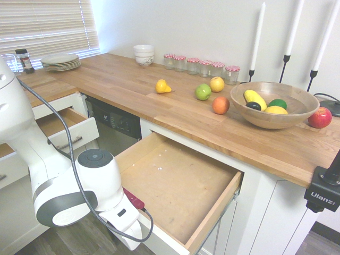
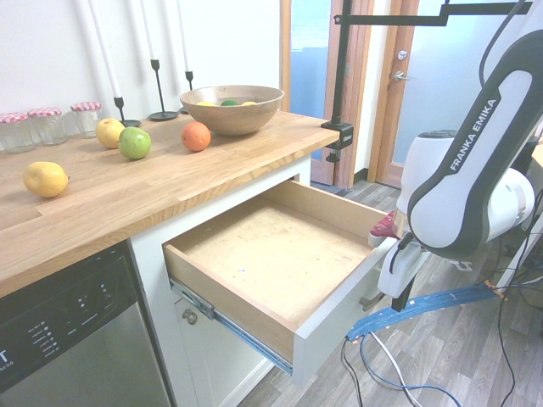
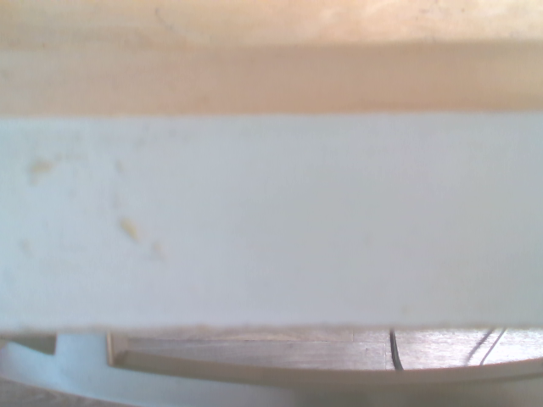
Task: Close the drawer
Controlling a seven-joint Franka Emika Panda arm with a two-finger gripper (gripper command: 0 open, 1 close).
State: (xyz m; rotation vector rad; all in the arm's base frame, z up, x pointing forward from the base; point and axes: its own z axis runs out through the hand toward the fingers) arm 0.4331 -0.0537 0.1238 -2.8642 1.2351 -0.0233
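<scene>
Two bits of print I can read: "FRANKA EMIKA" on my arm (image 2: 471, 140) and "Ulanzi" on a black clamp (image 1: 323, 192) gripping the surface (image 1: 159, 109). The drawer (image 2: 280, 254) stands pulled far out below it, beside the dishwasher (image 2: 68, 339). Whether my fingers (image 2: 399, 298), at its white front, are wide or narrow, I cannot tell.

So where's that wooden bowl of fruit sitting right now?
The wooden bowl sits on the wooden countertop, near its end above the open drawer, with an orange beside it and candlesticks behind.
</scene>
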